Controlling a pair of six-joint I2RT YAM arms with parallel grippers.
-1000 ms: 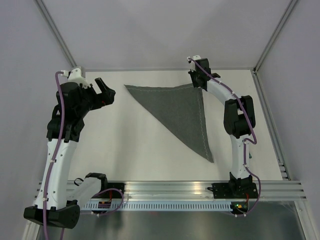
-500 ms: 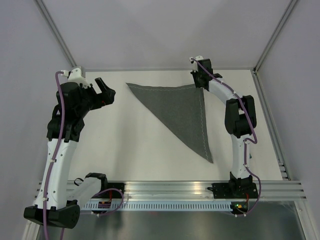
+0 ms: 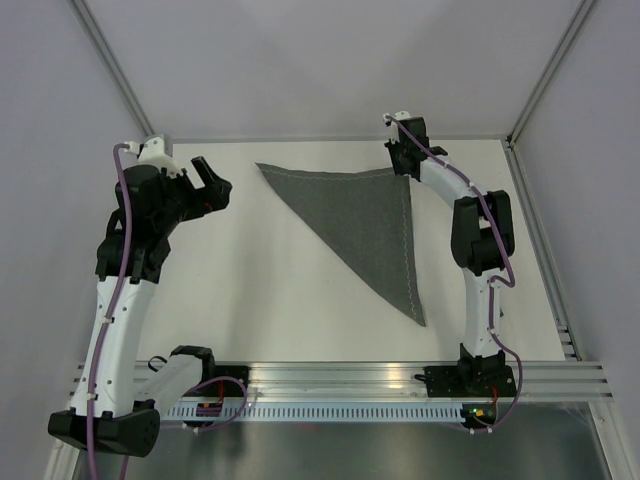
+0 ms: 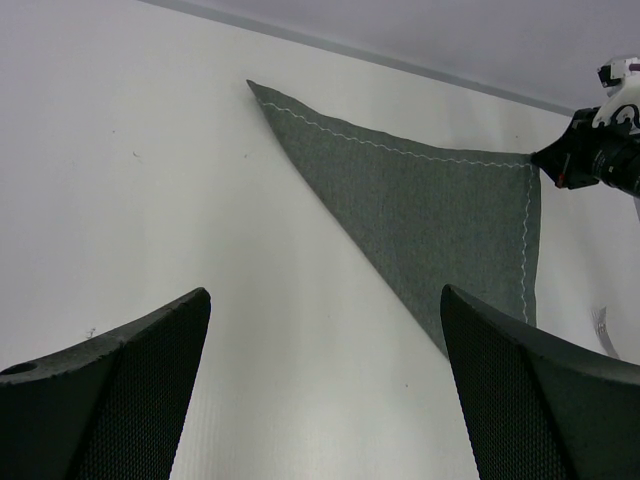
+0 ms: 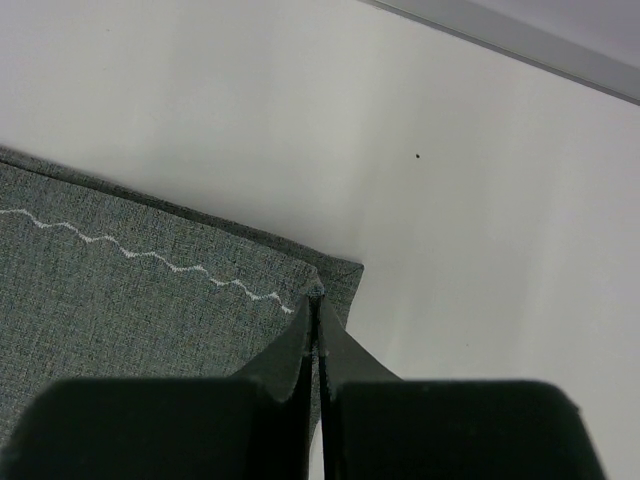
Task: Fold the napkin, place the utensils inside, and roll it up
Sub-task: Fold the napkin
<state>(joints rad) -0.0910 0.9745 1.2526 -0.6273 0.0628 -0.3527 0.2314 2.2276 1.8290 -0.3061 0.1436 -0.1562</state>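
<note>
Fingers of the right gripper (image 5: pixel 316 305) are clenched flat together on the square corner of the napkin (image 3: pixel 375 225), which the right wrist view shows pinched right at the pale stitched hem. The left gripper (image 3: pixel 212 182) hangs released and wide, holding nothing, well apart from the cloth. The napkin lies flat on the white surface (image 3: pixel 270 290) as a folded triangle. One hemmed edge runs from the pinched corner across toward the left fingers, ending in a sharp tip short of them. The other hemmed edge runs from the same corner back toward the right arm's base, ending in a second tip. Its long axis is the folded diagonal joining those two tips, slanting from near the left fingers to near the right base, and the square corner points away from that fold into the right fingers. The step in hand looks like settling the diagonal fold. At the pinch a thin margin of the under layer peeks past the top one, so it would pay to keep the corner low, tension the cloth outward along the surface and square both layers. The fingers should then part before rising, so nothing is dragged. A pale sliver (image 4: pixel 602 328) beyond the cloth may be the fork, but it is too cropped to tell.
</note>
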